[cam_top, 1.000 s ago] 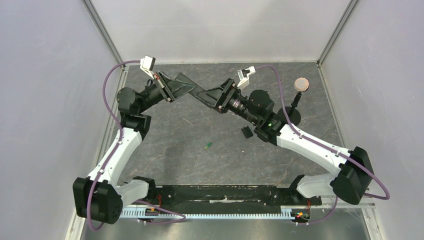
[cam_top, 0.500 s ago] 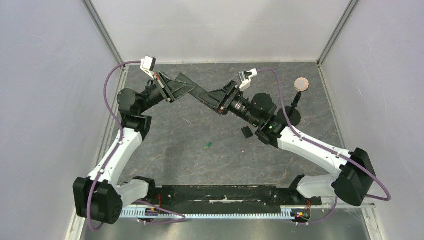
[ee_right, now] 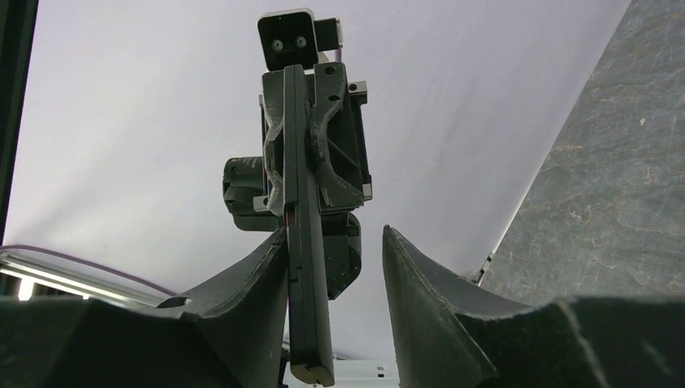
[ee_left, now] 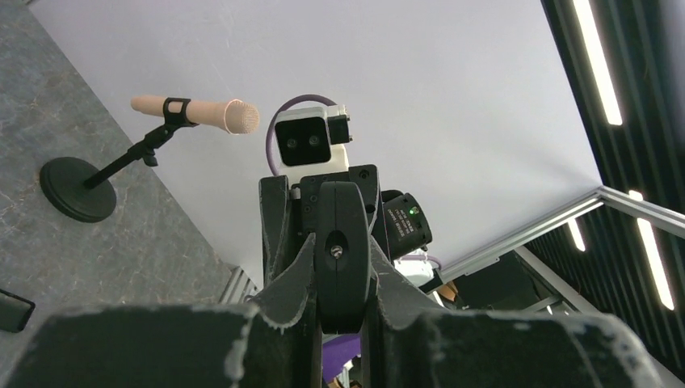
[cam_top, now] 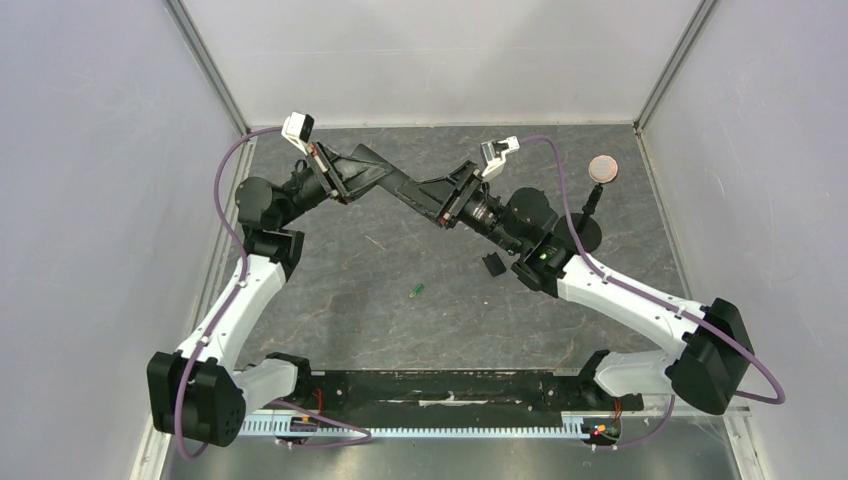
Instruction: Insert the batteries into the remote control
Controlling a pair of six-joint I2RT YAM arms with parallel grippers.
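Above the worktop [cam_top: 330,300], the left end effector [cam_top: 370,172] is clamping the remote control [ee_right: 305,242] while the right end effector [ee_right: 334,234] is straddling it, fingers apart. Any left release before the right is gripping is likely risking a drop. The green battery [cam_top: 416,291] is lying loose on the worktop.

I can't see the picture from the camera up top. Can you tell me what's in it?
Above the far part of a grey table, the left gripper holds one end of a black remote control, and the right gripper is at its other end. A small green battery lies on the table near the middle.
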